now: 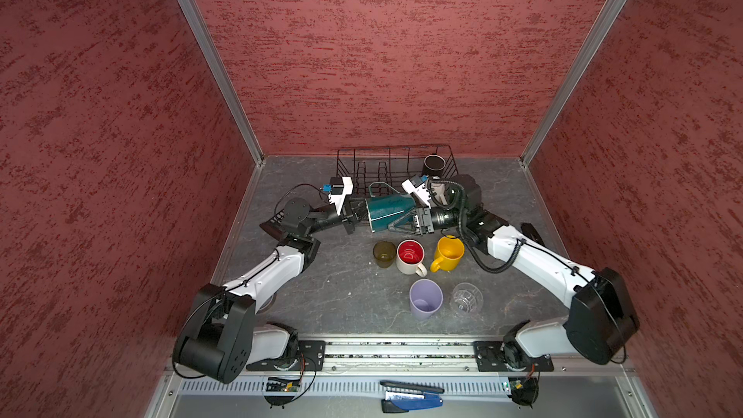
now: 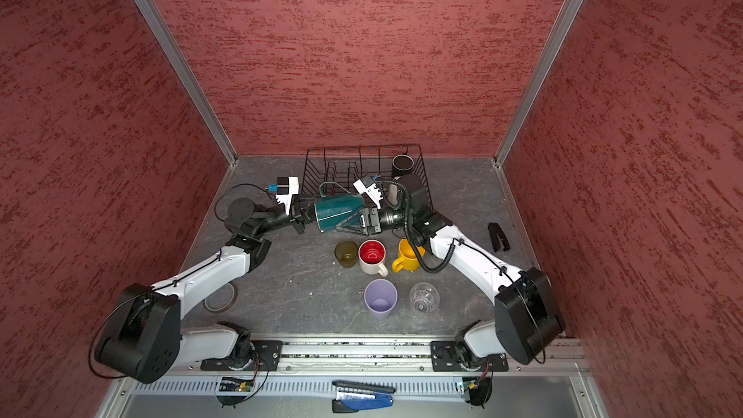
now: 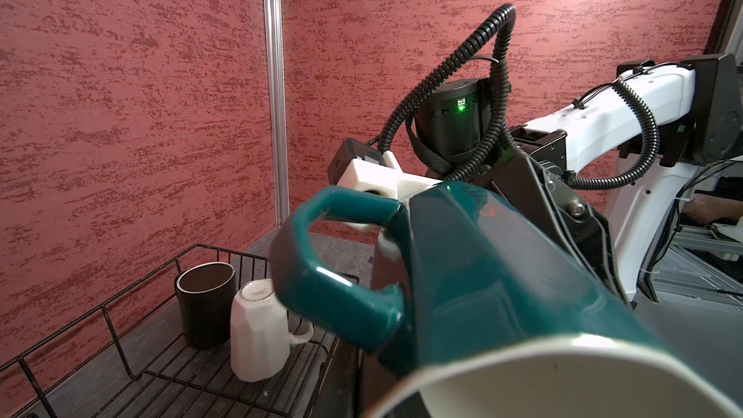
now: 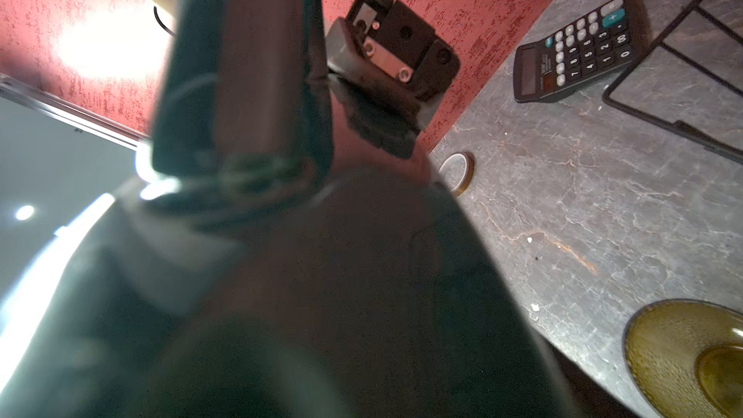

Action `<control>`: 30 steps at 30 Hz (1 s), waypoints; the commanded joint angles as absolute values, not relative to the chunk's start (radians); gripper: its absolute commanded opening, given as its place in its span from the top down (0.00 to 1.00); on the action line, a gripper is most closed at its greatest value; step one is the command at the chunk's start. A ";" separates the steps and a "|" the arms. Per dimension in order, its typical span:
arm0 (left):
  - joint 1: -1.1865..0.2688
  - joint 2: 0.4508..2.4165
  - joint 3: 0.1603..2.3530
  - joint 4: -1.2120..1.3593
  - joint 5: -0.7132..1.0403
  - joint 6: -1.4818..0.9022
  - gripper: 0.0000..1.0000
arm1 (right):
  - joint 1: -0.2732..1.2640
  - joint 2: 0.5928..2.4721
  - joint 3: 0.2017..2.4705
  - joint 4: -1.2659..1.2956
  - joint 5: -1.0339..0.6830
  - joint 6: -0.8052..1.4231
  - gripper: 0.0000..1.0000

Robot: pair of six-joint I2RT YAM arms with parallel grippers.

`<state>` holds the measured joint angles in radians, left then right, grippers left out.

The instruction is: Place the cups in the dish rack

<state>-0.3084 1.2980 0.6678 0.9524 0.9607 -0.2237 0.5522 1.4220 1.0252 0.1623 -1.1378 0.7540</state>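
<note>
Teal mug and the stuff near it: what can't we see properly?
Right wrist view: teal mug fills it, dark and blurred; right end effector fingers unclear.
Left wrist view: left end effector fingers hidden behind the mug's rim.
Top views: right arm covers part of the white mug.

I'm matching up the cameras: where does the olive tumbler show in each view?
Top view: olive tumbler left of the red-lined mug.
Top view: olive tumbler, same spot.
Left wrist: not in it.
Right wrist: olive tumbler at the picture's edge, partly cut off.
Shared landmark: dish rack.
</note>
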 commanded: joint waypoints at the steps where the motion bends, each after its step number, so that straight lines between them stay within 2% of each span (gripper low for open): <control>1: -0.321 1.274 0.695 1.042 0.987 -0.259 1.00 | 0.544 1.409 1.023 0.227 -1.123 0.807 0.01; 30: -0.363 1.282 0.696 0.916 1.052 -0.187 1.00 | 0.540 1.428 1.092 0.234 -1.082 0.818 0.01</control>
<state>-0.3370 1.2980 0.6678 0.8898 1.0134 -0.2066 0.5430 1.4223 1.0451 0.2153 -1.1278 0.8055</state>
